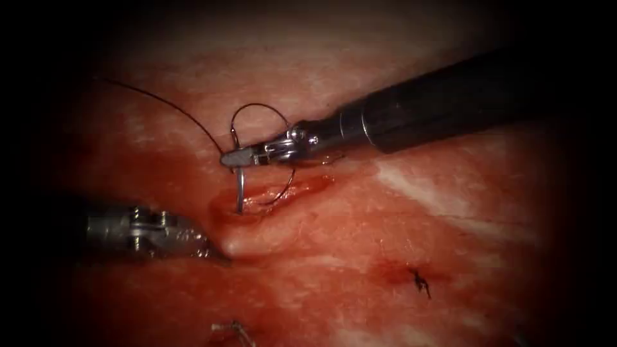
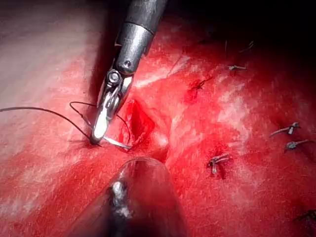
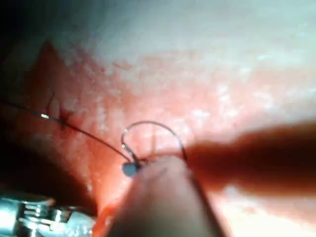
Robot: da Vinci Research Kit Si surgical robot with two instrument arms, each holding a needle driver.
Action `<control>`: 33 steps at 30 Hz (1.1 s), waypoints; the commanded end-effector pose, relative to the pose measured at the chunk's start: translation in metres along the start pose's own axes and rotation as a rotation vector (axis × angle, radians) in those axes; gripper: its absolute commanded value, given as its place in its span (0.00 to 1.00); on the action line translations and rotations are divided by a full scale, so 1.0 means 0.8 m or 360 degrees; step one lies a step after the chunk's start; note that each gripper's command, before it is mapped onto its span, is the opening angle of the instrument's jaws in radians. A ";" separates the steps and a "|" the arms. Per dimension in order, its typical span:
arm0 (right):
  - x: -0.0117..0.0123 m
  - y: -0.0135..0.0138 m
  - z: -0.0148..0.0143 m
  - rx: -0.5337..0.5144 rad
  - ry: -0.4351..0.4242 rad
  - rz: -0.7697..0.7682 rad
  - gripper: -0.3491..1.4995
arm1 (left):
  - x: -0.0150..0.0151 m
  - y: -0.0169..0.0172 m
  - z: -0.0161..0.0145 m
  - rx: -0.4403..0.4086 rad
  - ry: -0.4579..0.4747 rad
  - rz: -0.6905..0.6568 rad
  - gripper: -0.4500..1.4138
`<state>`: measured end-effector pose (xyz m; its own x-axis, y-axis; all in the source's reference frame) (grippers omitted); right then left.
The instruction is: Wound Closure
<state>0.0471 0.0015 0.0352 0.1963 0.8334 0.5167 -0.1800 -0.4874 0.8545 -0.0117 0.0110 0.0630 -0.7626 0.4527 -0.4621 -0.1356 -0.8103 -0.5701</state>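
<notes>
Endoscope: right tool (image 1: 232, 157) grips needle (image 1: 239, 189) (tip apparently in tissue (image 1: 385, 218)).

In the endoscope view the light falls on the middle of the tissue (image 1: 360, 225) and fades into heavy darkness all round the edges. The right tool (image 1: 232, 157) catches bright glints on its metal wrist, while its dark shaft fades into the gloom. The left tool (image 1: 215, 254) lies half in shadow. Wet patches on the tissue shine.

In the left wrist view the light is strong and the red surface glistens; the near shaft (image 2: 133, 202) is a blurred dark mass, and the far edge sinks into black.

In the right wrist view the tissue is washed out by glare, the near shaft (image 3: 163, 197) is badly out of focus, and a soft dark shadow (image 3: 256, 158) lies beside it.
</notes>
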 end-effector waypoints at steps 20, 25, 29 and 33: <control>-0.0021 -0.0002 0.0014 0.0161 -0.0032 0.0159 0.00 | -0.0002 0.0003 0.0013 -0.0003 -0.0007 -0.0002 0.05; -0.0026 -0.0007 0.0016 0.0163 -0.0037 0.0161 0.00 | -0.0002 0.0003 0.0013 -0.0003 -0.0007 -0.0002 0.05; -0.0030 -0.0012 0.0017 0.0170 -0.0045 0.0161 0.00 | -0.0002 0.0003 0.0013 -0.0003 -0.0007 -0.0002 0.05; -0.0040 -0.0014 0.0021 0.0160 -0.0047 0.0159 0.00 | -0.0002 0.0003 0.0013 -0.0003 -0.0007 -0.0002 0.05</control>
<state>0.0478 -0.0008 0.0322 0.2126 0.7716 0.5996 -0.1028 -0.5926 0.7989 -0.0118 0.0109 0.0632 -0.7645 0.4514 -0.4601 -0.1357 -0.8105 -0.5697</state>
